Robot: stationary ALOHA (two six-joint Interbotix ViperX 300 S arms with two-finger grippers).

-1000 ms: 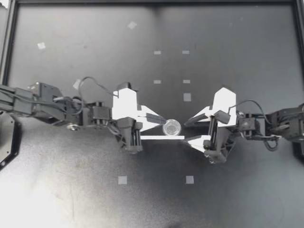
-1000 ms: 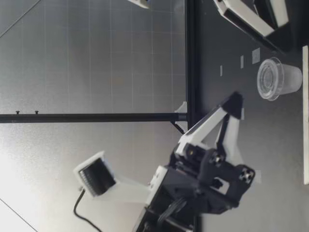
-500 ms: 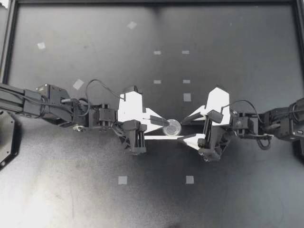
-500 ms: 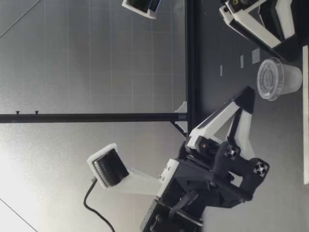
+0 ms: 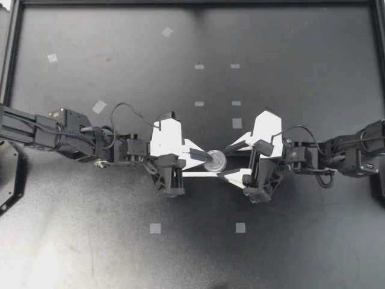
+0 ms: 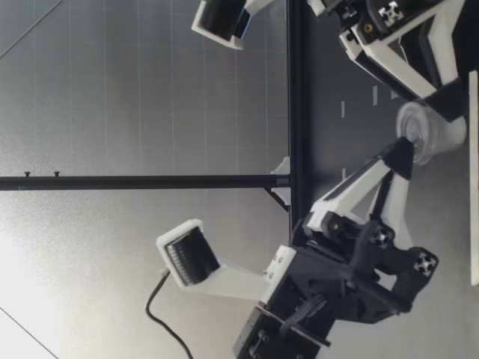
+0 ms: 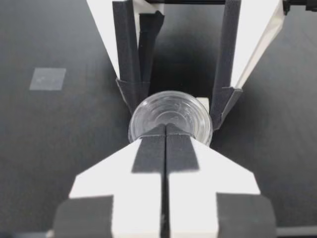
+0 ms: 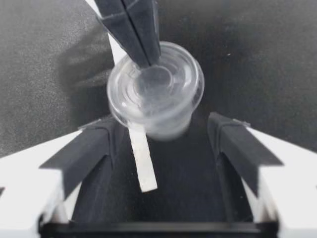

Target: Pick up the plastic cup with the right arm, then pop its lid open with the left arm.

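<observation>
A small clear plastic cup (image 5: 216,160) stands at the table's middle. My left gripper (image 5: 206,159) is shut, with nothing between its fingers, and its joined tips rest on the cup's rim (image 7: 171,116). My right gripper (image 5: 230,162) is open, one finger close on each side of the cup (image 8: 156,96); I cannot tell whether they touch it. A thin white strip (image 5: 195,174) lies flat beside the cup, running under both grippers. In the low view my left gripper's fingertip (image 6: 400,153) partly hides the cup (image 6: 430,127), and my right gripper's fingers (image 6: 426,67) stand beyond it.
Small pale tape squares mark the dark table, such as one (image 5: 237,123) behind the cup and two (image 5: 155,228) (image 5: 240,227) nearer the front. A black frame rail (image 5: 12,60) borders the table. Room lies in front of and behind the arms.
Both arms have moved inward toward the cup. My left gripper's shut tips have reached the cup's rim, and my right gripper's open fingers have come around it.
</observation>
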